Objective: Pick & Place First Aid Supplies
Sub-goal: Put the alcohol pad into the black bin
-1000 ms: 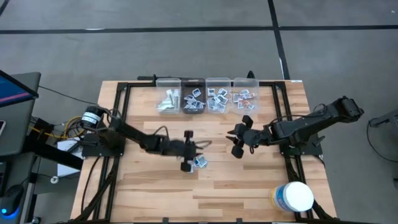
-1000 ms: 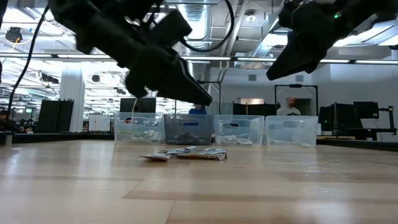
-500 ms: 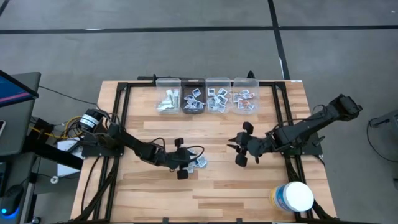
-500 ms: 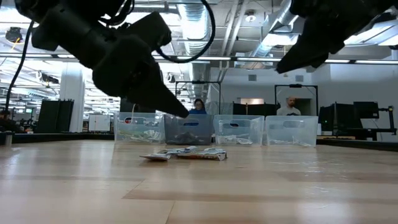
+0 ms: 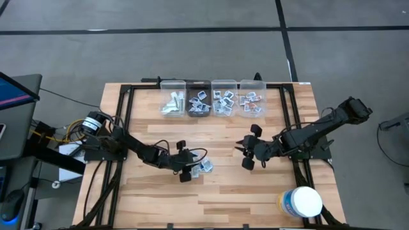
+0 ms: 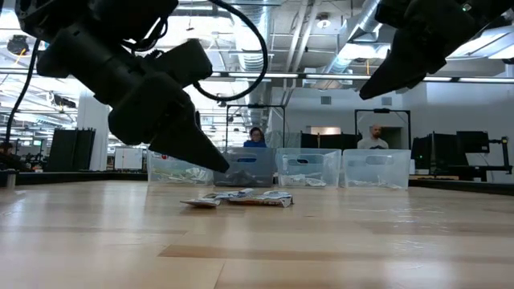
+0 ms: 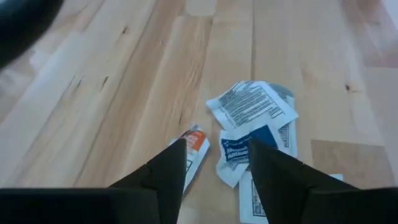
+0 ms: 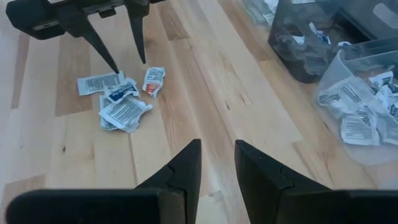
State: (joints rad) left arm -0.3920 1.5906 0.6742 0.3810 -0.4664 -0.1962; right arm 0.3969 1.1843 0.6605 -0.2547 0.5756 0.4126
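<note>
Near the middle of the table (image 5: 255,191), front of the four clear bins (image 5: 213,105), a small loose pile of first aid packets (image 5: 205,166) lies flat on the wood. Left gripper (image 5: 183,163) sits just beside the pile, low over it, jaws released and spread, nothing between them; likely lined up to drop onto one packet, tips pointing down at the heap. Left wrist view shows the fingers straddling the near edge of the pile: an orange-tipped packet (image 7: 193,149) by one finger, a blue-print packet (image 7: 245,149) by the other. Orange-tipped packet's long axis runs roughly along the wood grain, orange end away from the left gripper. Printed white packet (image 7: 252,104) lies skewed, overlapping the blue one, so a clean single pick looks tricky.

Right gripper (image 5: 248,153) waits well right of the pile, raised off the table, jaws part open, holding nothing. Bins already hold sorted packets. White tub (image 5: 300,202) stands far right of the pile, near the table's front edge.
</note>
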